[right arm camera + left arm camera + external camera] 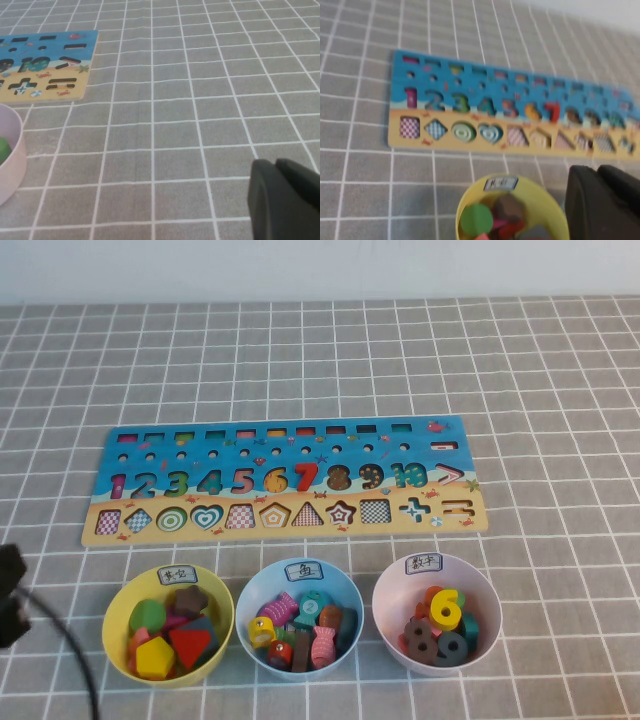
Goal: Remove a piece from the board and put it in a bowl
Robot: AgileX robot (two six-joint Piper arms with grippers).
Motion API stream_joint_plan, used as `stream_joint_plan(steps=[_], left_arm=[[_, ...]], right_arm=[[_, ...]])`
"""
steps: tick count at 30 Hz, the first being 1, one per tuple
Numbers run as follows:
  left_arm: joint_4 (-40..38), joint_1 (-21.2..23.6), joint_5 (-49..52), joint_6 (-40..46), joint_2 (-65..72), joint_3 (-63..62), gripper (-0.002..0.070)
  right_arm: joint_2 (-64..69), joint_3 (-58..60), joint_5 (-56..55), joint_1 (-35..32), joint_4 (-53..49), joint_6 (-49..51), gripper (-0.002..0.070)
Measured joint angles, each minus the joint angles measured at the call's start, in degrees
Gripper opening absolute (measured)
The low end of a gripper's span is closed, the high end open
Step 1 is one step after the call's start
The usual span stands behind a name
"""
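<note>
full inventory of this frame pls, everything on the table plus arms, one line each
long wooden puzzle board: 1, blue top with sandy lower strip, middle of the table, behind the bowls
flat red wooden numeral 7: 1, bright red, seated in the board's number row
yellow round bowl: 1, leftmost of the three, holds coloured shape blocks
light blue round bowl: 1, middle, holds mixed coloured pieces
pale pink round bowl: 1, rightmost, labelled rim, holds numerals including a yellow one
grey checked tablecloth: 1, grey with white lines, covers the table
left gripper: 1, black, shut, empty, hanging near the yellow bowl on the near left
right gripper: 1, black, over bare cloth right of the pink bowl, holding nothing
</note>
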Motion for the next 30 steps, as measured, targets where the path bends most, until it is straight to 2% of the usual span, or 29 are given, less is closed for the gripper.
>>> stream_joint_plan(steps=[6, 11, 17, 23, 30], left_arm=[[0.00, 0.00, 11.66, 11.92, 15.54, -12.33, -0.0001], [-0.55, 0.00, 17.08, 23.42, 28.16, -21.48, -0.0001], [-5.29, 0.00, 24.79, 40.61, 43.72, -34.16, -0.0002], [-6.49, -0.09, 35.77, 56.44, 57.98, -47.97, -0.0002], [-2.09, -4.35, 38.82, 66.19, 71.46, -63.83, -0.0002]], right_arm=[[0.00, 0.00, 0.00, 0.00, 0.10, 0.00, -0.0017], [0.00, 0.00, 0.00, 0.00, 0.10, 0.00, -0.0017], [0.00, 0.00, 0.00, 0.00, 0.10, 0.00, -0.0017], [0.00, 0.00, 0.00, 0.00, 0.10, 0.00, -0.0017], [0.00, 0.00, 0.00, 0.00, 0.10, 0.00, -0.0017]])
